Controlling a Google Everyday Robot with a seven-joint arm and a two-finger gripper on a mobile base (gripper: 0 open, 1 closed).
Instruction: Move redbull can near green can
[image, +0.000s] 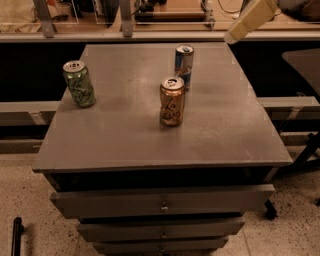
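Observation:
The redbull can (184, 65), slim, blue and silver, stands upright at the back middle of the grey tabletop (125, 140). The green can (79, 84) stands upright near the table's left edge, well apart from it. My gripper (239, 30) shows only as a pale cream piece reaching in from the top right corner. It is high above the table's back right corner, right of the redbull can and touching nothing.
A copper-orange can (172, 101) stands just in front of the redbull can, between it and the table's front. Drawers (162, 202) sit below the tabletop. A shelf rail runs behind the table. A dark pole (16, 235) is on the floor at lower left.

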